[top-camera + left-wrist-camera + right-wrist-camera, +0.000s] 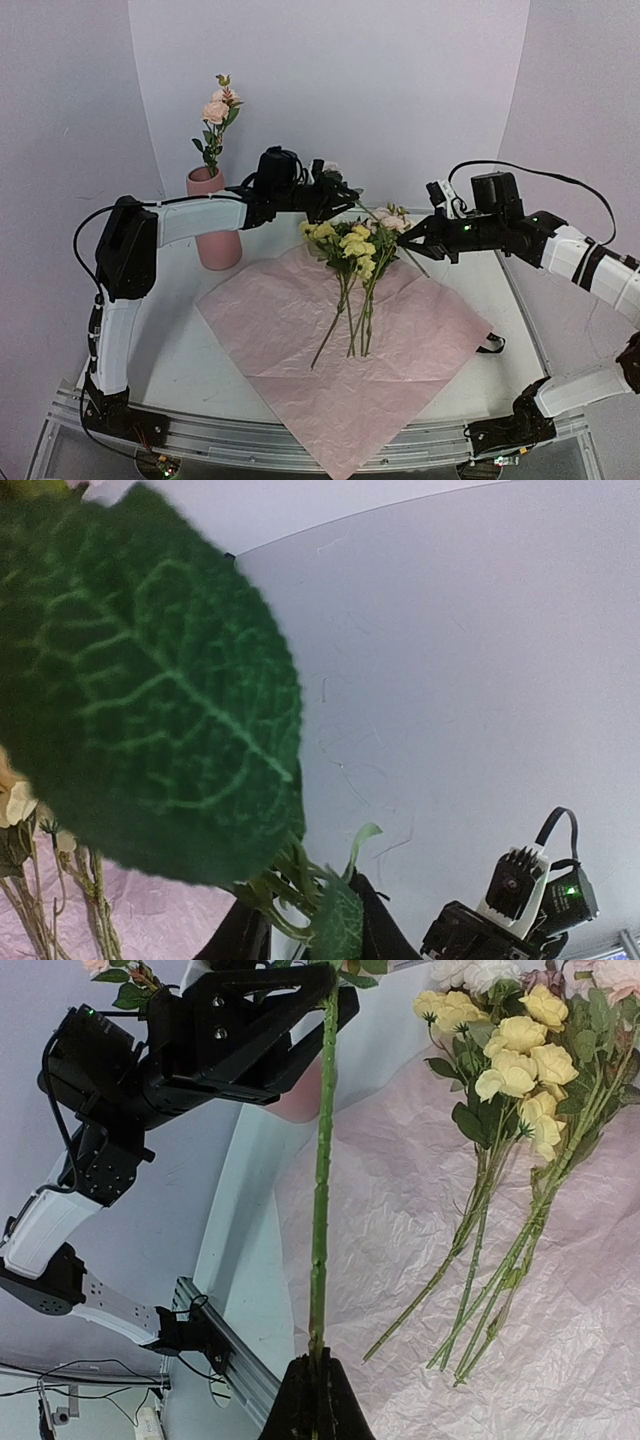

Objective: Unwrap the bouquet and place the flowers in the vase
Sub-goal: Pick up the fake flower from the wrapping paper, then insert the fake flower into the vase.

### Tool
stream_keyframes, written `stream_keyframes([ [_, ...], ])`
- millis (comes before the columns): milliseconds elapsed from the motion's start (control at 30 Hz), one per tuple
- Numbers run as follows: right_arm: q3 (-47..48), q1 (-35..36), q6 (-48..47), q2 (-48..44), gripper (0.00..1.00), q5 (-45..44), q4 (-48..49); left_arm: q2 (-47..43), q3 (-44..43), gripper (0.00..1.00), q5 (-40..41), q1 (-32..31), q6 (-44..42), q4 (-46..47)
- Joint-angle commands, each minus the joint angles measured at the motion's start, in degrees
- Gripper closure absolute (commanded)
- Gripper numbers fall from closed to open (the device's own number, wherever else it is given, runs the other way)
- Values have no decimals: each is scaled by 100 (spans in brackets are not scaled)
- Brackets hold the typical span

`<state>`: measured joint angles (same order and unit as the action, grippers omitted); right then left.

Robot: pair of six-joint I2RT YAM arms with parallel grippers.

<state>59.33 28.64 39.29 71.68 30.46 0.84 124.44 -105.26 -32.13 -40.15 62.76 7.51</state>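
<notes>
One flower stem (322, 1160) hangs in the air between my two grippers. My right gripper (410, 236) (318, 1380) is shut on its bare lower end. My left gripper (338, 197) (305, 925) (335, 995) is closed round its leafy upper part, and a big green leaf (150, 680) fills most of the left wrist view. The other flowers (352, 262) (510, 1070), yellow, cream and pink, lie on the spread pink paper (300, 330) (400, 1210). The salmon vase (218, 235) stands at the back left, left of my left gripper, with a pink flower (218, 105) in it.
A black ribbon (490, 345) lies by the paper's right corner. An aluminium rail (200, 425) runs along the table's near edge, and the paper's front corner overhangs it. White backdrop walls close in the back and sides.
</notes>
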Motion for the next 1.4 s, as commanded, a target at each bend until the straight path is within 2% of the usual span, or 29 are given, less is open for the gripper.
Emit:
stream_keyframes([
  [0,267,27,-26,13,100,102,104,-17,-396,84,-215,59,-77,250],
  [100,205,27,12,4,99,57,106,-63,-360,95,-297,85,-251,243],
  [133,170,27,22,11,95,58,102,-94,-328,97,-315,95,-316,242],
  [200,103,24,56,35,79,64,106,-149,-248,100,-397,114,-435,242],
  [233,61,22,75,45,69,49,103,-156,-227,100,-472,125,-485,242],
  [267,16,25,99,47,52,11,95,-160,-216,100,-577,130,-560,243],
  [333,-86,24,135,28,28,-147,71,-174,-196,100,-799,132,-713,185],
  [400,-146,27,156,-4,14,-286,52,-278,-47,100,-951,139,-957,100],
  [533,-115,26,119,-12,9,-629,-52,-751,525,100,-1012,139,-1648,-322],
  [667,-54,22,103,-5,9,-1142,-245,-1225,829,100,-759,139,-2725,-1462],
  [867,76,23,65,146,9,-1573,-251,-2191,1509,100,-314,72,-4047,-2250],
  [1033,354,26,-7,534,9,-1607,-234,-2945,1681,100,372,-106,-5126,-2902],
  [1233,524,21,59,810,9,-1485,3,-3936,1755,100,1776,-107,-5826,-2939],
  [1367,530,27,105,869,9,-1421,137,-4266,1377,100,2738,-98,-6264,-2937],
])
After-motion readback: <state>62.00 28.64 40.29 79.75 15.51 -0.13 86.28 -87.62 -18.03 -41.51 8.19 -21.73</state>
